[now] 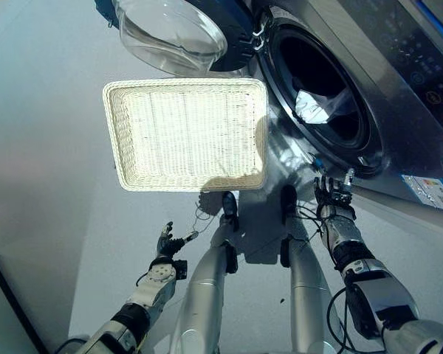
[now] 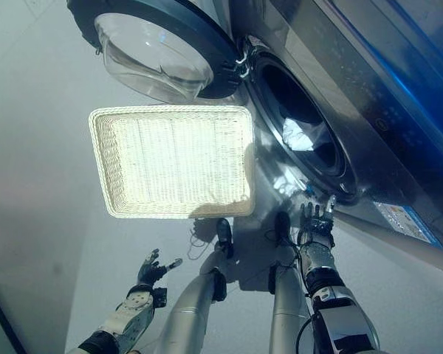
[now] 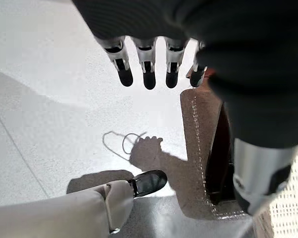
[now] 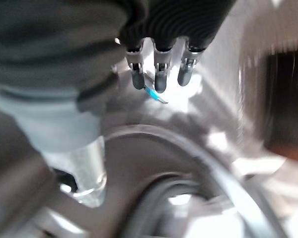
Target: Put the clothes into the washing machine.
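The washing machine (image 1: 399, 88) stands at the right, its round glass door (image 1: 173, 33) swung wide open. White clothes (image 1: 314, 105) lie inside the dark drum. A white wicker basket (image 1: 184, 133) with nothing in it sits on a brown stand in front of the door. My right hand (image 1: 332, 195) is low against the machine's front, just under the drum opening; its fingers (image 4: 160, 74) are straight and hold nothing. Over the floor at the lower left, short of the basket, my left hand (image 1: 167, 242) is open with its fingers (image 3: 148, 64) spread and nothing in them.
Pale smooth floor (image 1: 52, 184) stretches to the left of the basket. A label (image 1: 432, 193) is stuck low on the machine's front at the right. The control panel (image 1: 421, 51) runs along the machine's top edge.
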Controlling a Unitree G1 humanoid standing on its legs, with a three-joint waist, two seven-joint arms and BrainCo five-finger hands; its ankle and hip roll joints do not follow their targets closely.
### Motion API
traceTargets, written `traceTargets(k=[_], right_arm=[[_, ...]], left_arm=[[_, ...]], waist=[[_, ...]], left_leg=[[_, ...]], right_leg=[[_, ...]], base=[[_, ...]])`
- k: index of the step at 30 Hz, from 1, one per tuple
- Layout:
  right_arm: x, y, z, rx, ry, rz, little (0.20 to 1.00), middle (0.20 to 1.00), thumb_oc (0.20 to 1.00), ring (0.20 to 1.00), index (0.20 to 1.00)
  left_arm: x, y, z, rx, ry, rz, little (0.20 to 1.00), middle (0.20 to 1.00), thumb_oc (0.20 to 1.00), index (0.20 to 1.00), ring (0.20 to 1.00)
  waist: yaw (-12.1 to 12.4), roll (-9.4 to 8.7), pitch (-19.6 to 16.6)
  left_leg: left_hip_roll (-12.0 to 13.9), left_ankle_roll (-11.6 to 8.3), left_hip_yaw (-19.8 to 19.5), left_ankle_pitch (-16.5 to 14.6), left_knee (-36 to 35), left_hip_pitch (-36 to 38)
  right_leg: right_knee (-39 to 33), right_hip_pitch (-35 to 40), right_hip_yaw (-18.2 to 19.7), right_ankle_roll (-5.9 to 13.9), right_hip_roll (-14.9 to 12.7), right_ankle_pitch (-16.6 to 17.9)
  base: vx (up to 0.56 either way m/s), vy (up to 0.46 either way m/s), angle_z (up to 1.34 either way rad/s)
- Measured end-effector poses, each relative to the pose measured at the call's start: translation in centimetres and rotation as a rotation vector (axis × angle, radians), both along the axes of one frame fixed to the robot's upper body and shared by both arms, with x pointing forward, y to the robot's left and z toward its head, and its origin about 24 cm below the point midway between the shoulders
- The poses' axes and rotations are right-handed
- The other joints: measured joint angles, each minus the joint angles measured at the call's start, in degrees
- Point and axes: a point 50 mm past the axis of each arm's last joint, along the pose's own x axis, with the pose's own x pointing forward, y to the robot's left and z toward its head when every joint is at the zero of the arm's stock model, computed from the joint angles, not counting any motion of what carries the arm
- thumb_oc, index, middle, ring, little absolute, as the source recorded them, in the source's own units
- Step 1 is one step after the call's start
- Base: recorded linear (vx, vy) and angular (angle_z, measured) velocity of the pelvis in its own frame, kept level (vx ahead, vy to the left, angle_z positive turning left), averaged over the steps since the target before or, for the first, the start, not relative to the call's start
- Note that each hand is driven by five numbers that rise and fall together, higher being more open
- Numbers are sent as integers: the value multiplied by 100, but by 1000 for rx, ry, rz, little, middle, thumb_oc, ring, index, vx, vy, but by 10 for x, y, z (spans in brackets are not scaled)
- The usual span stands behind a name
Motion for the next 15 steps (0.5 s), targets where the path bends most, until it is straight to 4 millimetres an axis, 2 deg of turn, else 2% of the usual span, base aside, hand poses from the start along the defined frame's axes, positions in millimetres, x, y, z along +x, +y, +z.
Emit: traceTargets(k=[3,5,7,9,11,15], right_arm=[[-3,5,-7,-259,73,115,1000,1000,1000,1000,1000],[-12,3,-23,-611,182,262,1000,1000,1000,1000,1000],[-19,3,-33,-726,223,322,1000,1000,1000,1000,1000],[-40,-3,-61,-995,332,502,1000,1000,1000,1000,1000],[-57,-7,-79,-1165,404,624,1000,1000,1000,1000,1000],[-88,-12,-107,-1261,495,772,1000,1000,1000,1000,1000]], left_arm=[[1,1,0,-34,-6,-19,1000,1000,1000,1000,1000],[1,-1,-4,-137,10,-35,1000,1000,1000,1000,1000],[-1,-1,-7,-171,23,-57,1000,1000,1000,1000,1000],[-8,6,-17,-255,56,-68,1000,1000,1000,1000,1000],[-17,21,-27,-288,95,-54,1000,1000,1000,1000,1000],[-35,38,-40,-317,161,-55,1000,1000,1000,1000,1000]], waist=[[-5,0,0],[-3,-5,2],[0,-9,0],[5,-46,-34],[-10,-160,-54],[-22,-380,-141]], left_leg=[[-15,8,-13,5,-26,134],[-23,19,-63,9,-48,395],[-23,17,-112,8,-79,608],[-28,1,-152,-45,-164,1080],[-20,-5,-169,-57,-242,1419],[26,-11,-178,-60,-419,2030]], right_leg=[[-38,145,-3,-18,-9,29],[-66,437,-31,-11,-17,24],[-153,693,-80,-7,-22,21],[-315,1225,-160,50,-33,-35],[-426,1596,-178,54,-35,-42],[-659,2233,-219,59,-24,-34]], base=[[-85,28,2],[-60,12,10],[-44,17,10],[-20,-10,10],[-4,-11,3],[42,-17,1]])
